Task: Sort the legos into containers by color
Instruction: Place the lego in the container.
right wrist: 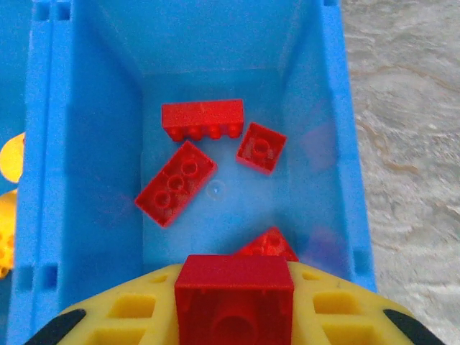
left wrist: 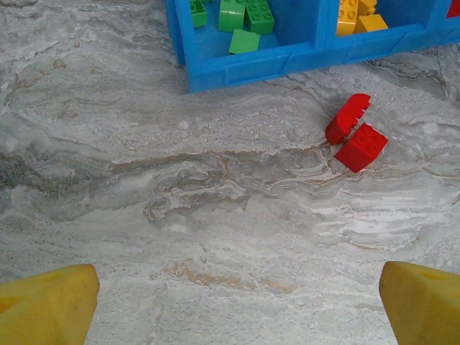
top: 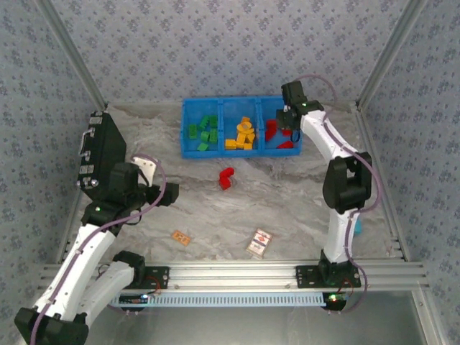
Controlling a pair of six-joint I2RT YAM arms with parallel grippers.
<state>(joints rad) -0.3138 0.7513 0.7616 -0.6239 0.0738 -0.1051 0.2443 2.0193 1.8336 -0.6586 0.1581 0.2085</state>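
Right wrist: right tool [right wrist: 233, 320] clenched on red lego [right wrist: 233, 284], lower part cut off; left tool [left wrist: 233, 302] released.

1 red-and-white printed card [top: 259, 242] lies flat on the grey marbled tabletop [top: 287, 208], 1 small tan tile [top: 180, 237], perhaps patterned, to its left; a black box [top: 106, 144] stands at the left wall

Marbled table [top: 287, 205]: blue bin [top: 241, 153], red legos [top: 226, 177], card [top: 259, 242], tile [top: 180, 237].
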